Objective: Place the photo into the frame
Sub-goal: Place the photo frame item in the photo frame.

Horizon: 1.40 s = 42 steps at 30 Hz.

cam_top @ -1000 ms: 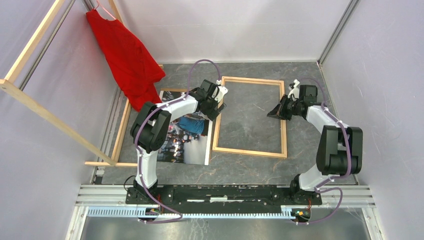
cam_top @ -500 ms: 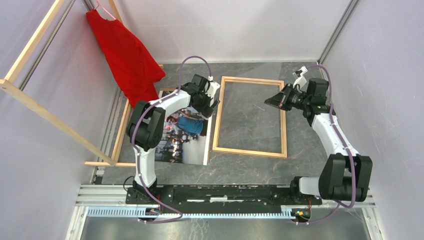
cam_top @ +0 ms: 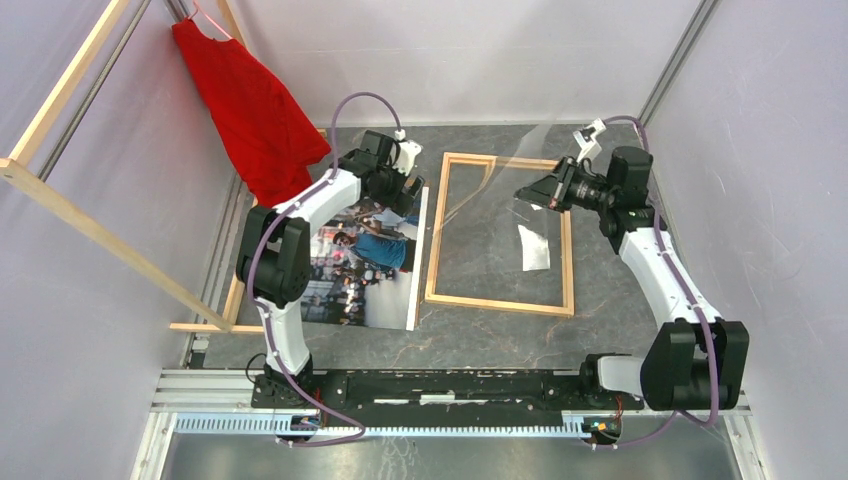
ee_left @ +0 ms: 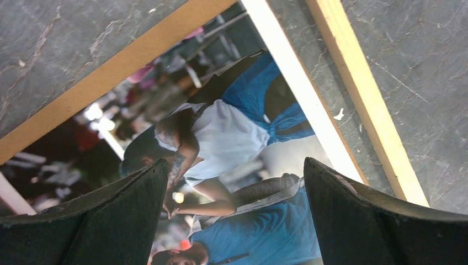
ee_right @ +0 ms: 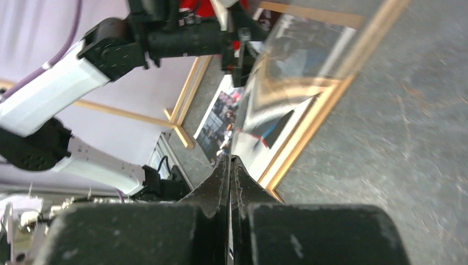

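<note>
Far end of photo [cam_top: 365, 290] behind left arm [cam_top: 320, 200]

A robot lab cell: plain lilac walls [cam_top: 770, 150] around a grey tabletop [cam_top: 500, 330], aluminium mounting rail [cam_top: 200, 385]

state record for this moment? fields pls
photo: flat on board, picture side up, left of frame
frame: lying flat, no photo in it
left end effector: open, over photo's far end, gripping nothing
right end effector: shut on clear sheet, held tilted over frame
task: photo not yet in frame
</note>
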Each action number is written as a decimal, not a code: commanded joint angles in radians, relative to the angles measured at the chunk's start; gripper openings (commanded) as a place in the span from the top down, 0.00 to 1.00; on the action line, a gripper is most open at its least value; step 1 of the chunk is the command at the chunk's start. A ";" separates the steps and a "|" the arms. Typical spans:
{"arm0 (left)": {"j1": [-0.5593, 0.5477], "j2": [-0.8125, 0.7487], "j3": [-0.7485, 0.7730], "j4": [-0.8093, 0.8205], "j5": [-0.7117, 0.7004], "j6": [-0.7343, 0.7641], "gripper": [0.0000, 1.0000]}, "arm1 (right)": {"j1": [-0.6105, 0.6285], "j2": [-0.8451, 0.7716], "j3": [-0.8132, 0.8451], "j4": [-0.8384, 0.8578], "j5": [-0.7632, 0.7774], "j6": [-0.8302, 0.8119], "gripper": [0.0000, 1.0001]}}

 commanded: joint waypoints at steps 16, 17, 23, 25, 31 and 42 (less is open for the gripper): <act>0.041 -0.067 -0.018 0.049 -0.083 -0.021 0.02 | 0.077 0.112 -0.095 -0.166 0.145 -0.335 1.00; 0.041 -0.065 -0.019 0.049 -0.079 -0.021 0.02 | 0.073 0.126 -0.101 -0.161 0.155 -0.321 1.00; 0.039 -0.056 -0.031 0.048 -0.053 -0.020 0.02 | 0.042 0.148 -0.139 -0.109 0.187 -0.234 1.00; 0.040 -0.050 -0.031 0.048 -0.055 -0.016 0.02 | 0.020 0.136 -0.145 -0.107 0.204 -0.224 1.00; 0.040 -0.039 -0.015 0.049 -0.038 -0.018 0.02 | -0.043 0.138 -0.138 -0.157 0.253 -0.229 1.00; -0.012 -0.020 -0.018 0.048 -0.034 -0.018 0.02 | -0.073 0.145 -0.115 -0.161 0.288 -0.227 1.00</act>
